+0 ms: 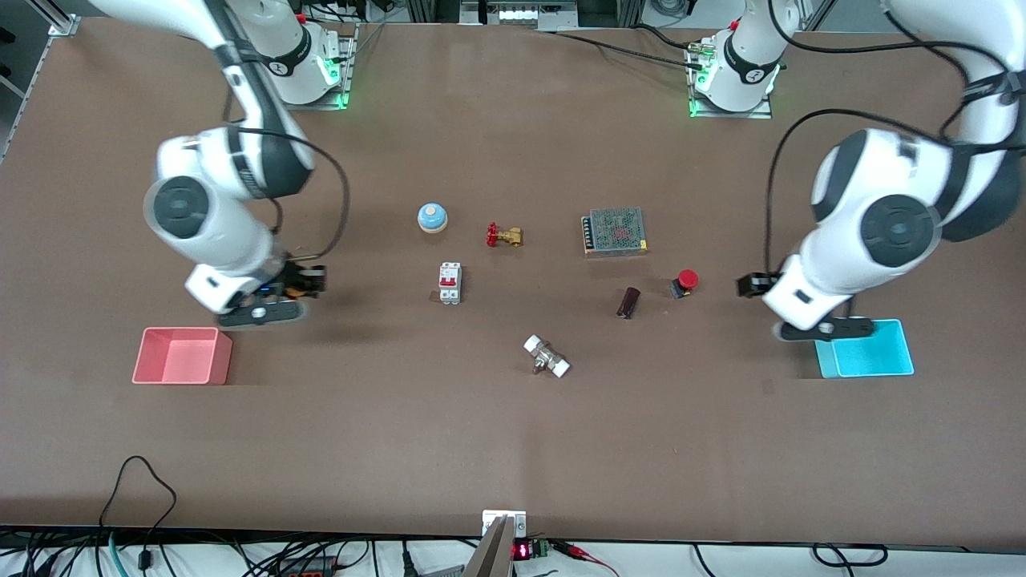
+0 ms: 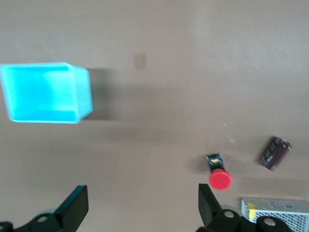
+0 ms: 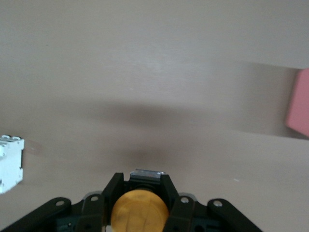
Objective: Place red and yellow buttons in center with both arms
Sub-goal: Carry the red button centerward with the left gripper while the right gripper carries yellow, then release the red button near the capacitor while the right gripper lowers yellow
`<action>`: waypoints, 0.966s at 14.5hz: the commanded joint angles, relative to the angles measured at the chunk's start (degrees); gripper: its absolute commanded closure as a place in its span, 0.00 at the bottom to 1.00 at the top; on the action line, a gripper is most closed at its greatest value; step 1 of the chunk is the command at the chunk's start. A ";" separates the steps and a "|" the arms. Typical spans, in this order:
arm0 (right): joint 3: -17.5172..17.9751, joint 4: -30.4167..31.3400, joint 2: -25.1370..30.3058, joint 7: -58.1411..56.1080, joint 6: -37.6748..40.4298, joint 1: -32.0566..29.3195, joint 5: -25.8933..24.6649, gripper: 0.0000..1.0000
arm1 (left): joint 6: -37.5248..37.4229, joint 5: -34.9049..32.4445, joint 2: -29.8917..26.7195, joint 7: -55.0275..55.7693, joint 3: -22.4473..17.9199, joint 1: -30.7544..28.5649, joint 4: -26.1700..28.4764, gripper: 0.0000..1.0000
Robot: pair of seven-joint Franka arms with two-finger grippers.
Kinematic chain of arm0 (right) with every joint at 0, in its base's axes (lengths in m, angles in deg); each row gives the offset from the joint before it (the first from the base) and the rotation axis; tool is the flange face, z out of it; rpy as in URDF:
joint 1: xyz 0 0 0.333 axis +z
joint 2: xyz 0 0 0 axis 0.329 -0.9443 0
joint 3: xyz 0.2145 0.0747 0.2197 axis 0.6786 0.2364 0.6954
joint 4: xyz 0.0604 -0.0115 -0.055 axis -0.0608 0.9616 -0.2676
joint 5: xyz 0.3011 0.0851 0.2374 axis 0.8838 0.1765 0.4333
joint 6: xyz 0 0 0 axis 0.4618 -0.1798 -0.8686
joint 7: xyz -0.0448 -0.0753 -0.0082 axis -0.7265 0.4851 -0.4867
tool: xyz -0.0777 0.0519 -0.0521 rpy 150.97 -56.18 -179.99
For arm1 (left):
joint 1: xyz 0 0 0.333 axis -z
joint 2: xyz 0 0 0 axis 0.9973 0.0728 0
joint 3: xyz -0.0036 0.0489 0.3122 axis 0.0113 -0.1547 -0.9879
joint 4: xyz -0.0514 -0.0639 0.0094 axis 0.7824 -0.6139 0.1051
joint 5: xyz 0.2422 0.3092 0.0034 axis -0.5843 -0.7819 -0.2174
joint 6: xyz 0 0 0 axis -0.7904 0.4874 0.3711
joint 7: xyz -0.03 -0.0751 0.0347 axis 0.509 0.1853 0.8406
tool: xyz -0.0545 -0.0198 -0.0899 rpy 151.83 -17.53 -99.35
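Observation:
The red button (image 1: 686,281) lies on the brown tabletop (image 1: 513,433) toward the left arm's end; it also shows in the left wrist view (image 2: 220,179). My left gripper (image 1: 749,285) hangs open and empty over bare table between the red button and the blue bin, its fingers (image 2: 77,208) wide apart. The button lies just outside one finger. My right gripper (image 1: 309,279) is shut on the yellow button (image 3: 140,211), held above the table between the pink bin and the white breaker. The front view does not show the yellow button clearly.
A pink bin (image 1: 183,356) and a blue bin (image 1: 870,349) stand near the table's two ends. Around the middle are a white circuit breaker (image 1: 450,283), a blue dome bell (image 1: 432,217), a brass valve (image 1: 504,236), a metal power supply (image 1: 616,231), a dark cylinder (image 1: 628,302) and a white fitting (image 1: 547,357).

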 commanded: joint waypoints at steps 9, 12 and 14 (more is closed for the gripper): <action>-0.60 3.15 -7.68 1.14 -17.32 1.14 -0.58 0.66 | -14.71 3.53 -7.45 -18.85 -5.29 2.93 -13.51 0.00; -0.60 3.07 -9.97 1.06 -20.39 1.14 -0.58 0.66 | -14.62 13.53 -13.26 -23.53 -17.00 8.75 -7.34 0.00; -0.60 3.06 -10.15 1.06 -20.66 1.14 -0.58 0.66 | -14.01 14.10 -18.17 -26.33 -17.37 8.84 -1.99 0.00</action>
